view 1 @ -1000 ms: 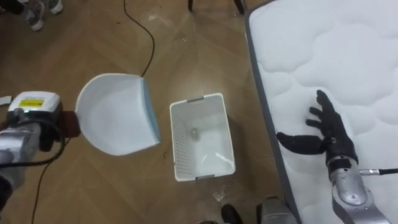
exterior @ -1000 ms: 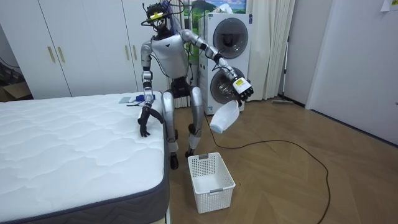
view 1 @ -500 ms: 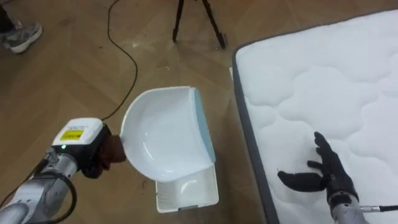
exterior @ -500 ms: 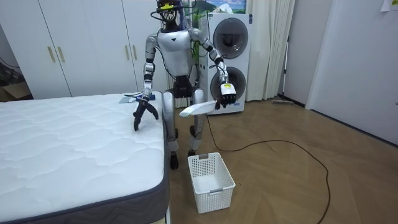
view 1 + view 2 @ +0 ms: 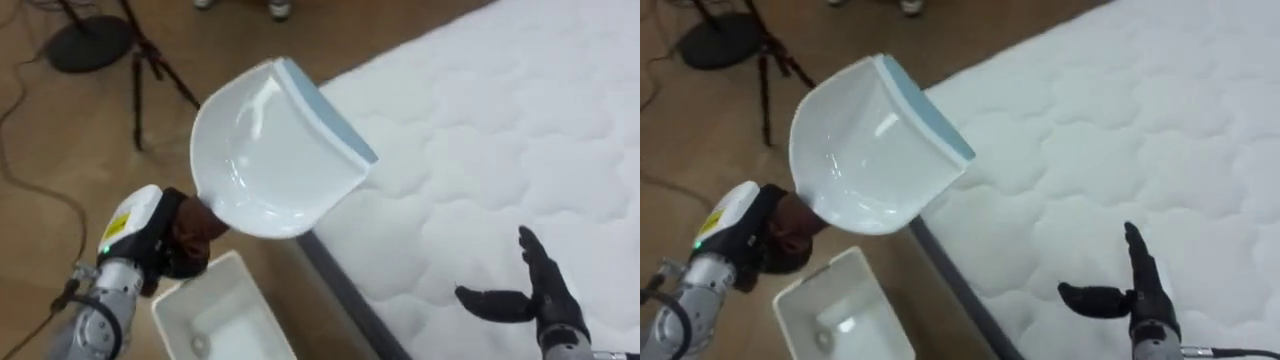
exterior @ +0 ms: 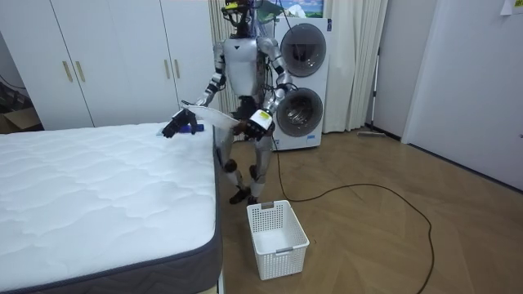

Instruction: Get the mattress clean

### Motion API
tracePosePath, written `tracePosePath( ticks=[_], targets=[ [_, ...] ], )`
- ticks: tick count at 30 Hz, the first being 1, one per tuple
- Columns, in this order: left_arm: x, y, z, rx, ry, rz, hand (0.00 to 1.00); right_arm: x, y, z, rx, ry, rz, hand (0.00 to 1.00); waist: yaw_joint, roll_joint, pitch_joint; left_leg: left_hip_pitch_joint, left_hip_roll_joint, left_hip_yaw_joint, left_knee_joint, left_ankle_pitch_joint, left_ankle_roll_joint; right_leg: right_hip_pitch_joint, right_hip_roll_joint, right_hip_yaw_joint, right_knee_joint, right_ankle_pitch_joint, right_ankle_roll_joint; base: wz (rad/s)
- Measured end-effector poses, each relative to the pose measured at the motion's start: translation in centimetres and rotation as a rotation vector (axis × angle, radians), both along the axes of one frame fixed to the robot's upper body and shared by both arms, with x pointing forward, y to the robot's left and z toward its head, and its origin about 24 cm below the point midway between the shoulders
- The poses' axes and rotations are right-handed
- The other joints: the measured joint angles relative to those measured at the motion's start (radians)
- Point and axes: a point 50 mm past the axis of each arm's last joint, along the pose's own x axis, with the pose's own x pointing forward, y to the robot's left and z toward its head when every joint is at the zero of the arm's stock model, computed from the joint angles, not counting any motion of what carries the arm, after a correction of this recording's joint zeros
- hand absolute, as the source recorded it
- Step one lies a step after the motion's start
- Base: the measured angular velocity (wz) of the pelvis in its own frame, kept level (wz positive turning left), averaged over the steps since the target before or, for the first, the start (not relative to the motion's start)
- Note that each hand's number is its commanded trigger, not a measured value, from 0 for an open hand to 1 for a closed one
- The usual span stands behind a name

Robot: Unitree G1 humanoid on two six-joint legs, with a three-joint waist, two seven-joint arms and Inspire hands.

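In the left eye view, the left hand (image 5: 185, 235) is curled tight round the handle of the dustpan (image 5: 270, 150). The pan is held up high, and its blue lip points at the edge of the bed (image 5: 500, 130). The pan looks empty. A second ago it hung low over the basket (image 5: 195, 282) on the floor. Now the basket sits near and low on the left, with a small bit (image 5: 198, 345) inside. The right hand (image 5: 540, 295) is spread flat over the bed, near right, and holds nothing.

In the room view, the robot stands at the far corner of the bed, in front of the washers (image 6: 301, 77). A second ago it leaned toward the basket, with its right hand on the bed. Now it stands tall and faces the bed, with only its right hand out over the corner.

The right eye view shows the same thing.

I think the tipping is done, and the pan is coming back to the bed. The bed top looks clean here.
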Motion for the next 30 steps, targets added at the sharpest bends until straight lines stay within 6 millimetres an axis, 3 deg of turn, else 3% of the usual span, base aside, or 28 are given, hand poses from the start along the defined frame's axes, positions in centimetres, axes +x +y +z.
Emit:
tracePosePath(
  ticks=[1, 2, 3, 5, 7, 9, 12, 14, 16, 17, 18, 20, 21, 22, 23, 27, 28, 29, 30],
  targets=[
    [0.0, 0.1, 0.1, -0.004, -0.008, 0.007, 1.0, 0.1, 0.2, 0.0, 0.009, -0.002, 0.006, 0.0, 0.012, -0.009, 0.0023, 0.002, 0.001, 0.02, 0.001, 0.001, -0.002, 0.024, -0.004, -0.007, -0.02, -0.002, 0.015, -1.94],
    [0.1, 0.1, 0.2, -0.02, -0.024, 0.024, 1.0, 0.4, 0.6, 0.1, 0.022, -0.013, 0.019, 0.0, 0.025, -0.026, 0.007, -0.009, -0.004, -0.015, 0.012, 0.007, -0.01, 0.046, 0.005, -0.006, -0.104, -0.015, 0.039, -1.82],
    [-0.1, 0.1, 0.1, -0.034, -0.024, 0.039, 1.0, 0.6, 0.8, 0.1, 0.024, -0.018, 0.033, 0.0, 0.026, -0.03, 0.0078, -0.041, -0.015, -0.144, 0.033, 0.014, -0.001, 0.058, 0.021, -0.006, -0.178, -0.024, 0.047, -1.65],
    [0.0, 0.0, 0.0, -0.052, -0.024, 0.044, 1.0, 0.5, 1.0, 0.0, 0.027, -0.012, 0.047, 0.0, 0.008, -0.029, 0.0051, -0.077, -0.011, -0.233, 0.069, 0.014, -0.001, 0.087, 0.042, -0.001, -0.275, -0.021, 0.051, -0.96],
    [-0.1, -0.2, -0.1, -0.083, -0.024, 0.052, 1.0, 0.0, 1.1, -0.5, 0.036, 0.012, 0.046, 0.0, -0.04, -0.021, 0.0038, -0.086, 0.002, -0.239, 0.075, 0.014, -0.002, 0.091, 0.058, 0.0, -0.31, -0.003, 0.055, -0.39],
    [-0.5, -0.8, -0.7, -0.103, -0.008, 0.053, 1.0, -0.8, 1.0, -0.9, 0.05, 0.031, 0.038, 0.0, -0.077, -0.017, 0.0003, -0.081, 0.013, -0.229, 0.08, 0.017, -0.006, 0.08, 0.073, 0.036, -0.304, -0.001, 0.046, -0.28],
    [-1.4, -1.1, -1.6, -0.115, 0.031, 0.057, 1.0, -0.6, 0.6, -0.6, 0.057, 0.013, 0.012, 0.0, -0.097, -0.007, -0.0046, -0.076, 0.042, -0.208, 0.105, 0.017, -0.008, 0.066, 0.094, 0.076, -0.307, 0.009, 0.03, -0.36],
    [-2.0, -1.2, -2.3, -0.126, 0.061, 0.066, 1.0, -0.6, 0.4, -0.4, 0.053, 0.005, 0.005, 0.0, -0.108, -0.006, -0.0077, -0.057, 0.044, -0.211, 0.111, 0.021, -0.015, 0.065, 0.093, 0.097, -0.303, 0.007, 0.021, -0.42],
    [-2.8, -1.4, -3.0, -0.139, 0.088, 0.08, 1.0, -0.3, 0.3, 0.0, 0.033, -0.014, 0.02, 0.0, -0.099, 0.005, -0.0099, -0.045, 0.039, -0.248, 0.109, 0.026, -0.023, 0.057, 0.106, 0.151, -0.303, 0.005, 0.012, -0.86],
    [-3.7, -1.2, -3.5, -0.138, 0.108, 0.095, 1.0, -0.1, 0.5, 0.2, 0.038, -0.027, 0.035, 0.0, -0.076, 0.011, -0.0123, -0.041, 0.018, -0.363, 0.107, 0.029, -0.029, 0.037, 0.121, 0.214, -0.287, 0.003, 0.002, -1.6],
    [-4.8, -0.9, -4.1, -0.134, 0.134, 0.117, 1.0, 0.2, 0.8, 0.5, 0.033, -0.036, 0.068, 0.0, -0.054, 0.016, -0.0114, -0.034, -0.017, -0.54, 0.099, 0.033, -0.037, 0.02, 0.137, 0.271, -0.27, 0.004, -0.007, -1.75],
    [-5.8, -0.8, -4.7, -0.137, 0.168, 0.137, 1.0, 0.3, 1.0, 0.7, 0.033, -0.046, 0.093, 0.0, -0.055, 0.023, -0.0092, -0.027, -0.047, -0.695, 0.092, 0.033, -0.047, 0.012, 0.164, 0.335, -0.27, 0.011, -0.01, -1.25],
    [-6.0, -0.8, -4.8, -0.14, 0.171, 0.137, 1.0, 0.1, 1.1, 0.6, 0.039, -0.044, 0.09, 0.0, -0.07, 0.019, -0.0126, -0.026, -0.052, -0.703, 0.081, 0.037, -0.054, -0.001, 0.184, 0.379, -0.269, 0.016, -0.009, -0.77],
    [-5.9, -0.9, -4.8, -0.144, 0.167, 0.135, 1.0, 0.1, 1.1, 0.6, 0.04, -0.044, 0.09, 0.0, -0.078, 0.017, -0.0117, -0.023, -0.053, -0.696, 0.073, 0.04, -0.056, -0.006, 0.191, 0.396, -0.269, 0.023, -0.008, -0.73],
    [-6.0, -0.9, -4.8, -0.15, 0.163, 0.131, 1.0, 0.2, 1.2, 0.6, 0.045, -0.043, 0.097, 0.0, -0.08, 0.013, -0.011, -0.013, -0.051, -0.671, 0.056, 0.045, -0.06, -0.018, 0.208, 0.43, -0.27, 0.041, -0.018, -0.81],
    [-6.7, -1.3, -5.0, -0.202, 0.161, 0.141, 1.0, -0.3, 1.9, 0.1, 0.081, -0.025, 0.108, 0.0, -0.082, 0.001, -0.01, 0.034, -0.051, -0.657, 0.012, 0.046, -0.064, -0.026, 0.252, 0.509, -0.273, 0.064, -0.042, -0.8],
    [-6.8, -1.3, -5.1, -0.219, 0.162, 0.149, 0.96, -0.4, 1.9, 0.1, 0.083, -0.022, 0.108, 0.0, -0.078, -0.001, -0.0092, 0.042, -0.052, -0.659, 0.005, 0.045, -0.065, -0.028, 0.257, 0.52, -0.27, 0.065, -0.044, -0.87],
    [-7.3, -1.2, -5.3, -0.255, 0.171, 0.17, 0.58, -0.4, 1.9, 0.0, 0.086, -0.02, 0.109, 0.0, -0.069, 0.001, -0.0092, 0.053, -0.053, -0.68, -0.002, 0.041, -0.07, -0.03, 0.27, 0.541, -0.27, 0.068, -0.048, -0.98],
    [-7.8, -1.1, -5.6, -0.282, 0.182, 0.19, 0.0, -0.5, 2.0, -0.1, 0.086, -0.016, 0.113, 0.0, -0.058, 0.002, -0.0089, 0.062, -0.057, -0.747, -0.003, 0.031, -0.071, -0.034, 0.285, 0.559, -0.27, 0.073, -0.054, -0.99]
  ],
)
